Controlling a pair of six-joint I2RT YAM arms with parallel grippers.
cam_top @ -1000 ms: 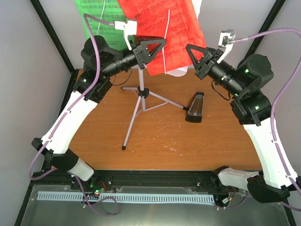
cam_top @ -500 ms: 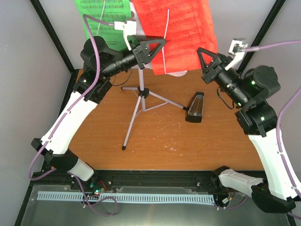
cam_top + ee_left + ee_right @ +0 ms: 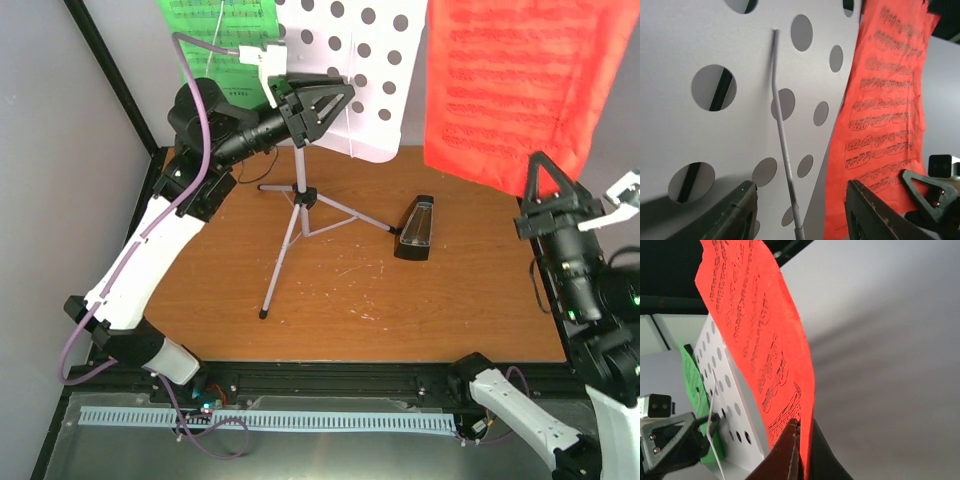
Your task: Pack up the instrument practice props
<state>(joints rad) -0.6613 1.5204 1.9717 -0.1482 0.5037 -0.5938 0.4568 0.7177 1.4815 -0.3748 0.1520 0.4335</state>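
The music stand's pale perforated desk rises at the back on thin silver tripod legs. A green music sheet still lies on the desk's left side. My left gripper is open at the desk face. In the left wrist view its fingers straddle the thin silver wire holder without touching it. My right gripper is shut on the lower edge of the red music sheet, holding it up clear of the stand, to its right. The black metronome stands on the table.
The brown wooden table is framed by black posts and grey walls. From the right wrist camera I see the red sheet in front of the desk, with the green sheet and the left gripper beyond.
My right gripper has pulled the red sheet off the stand and carried it right and toward the front. The left gripper's jaws have opened at the desk.
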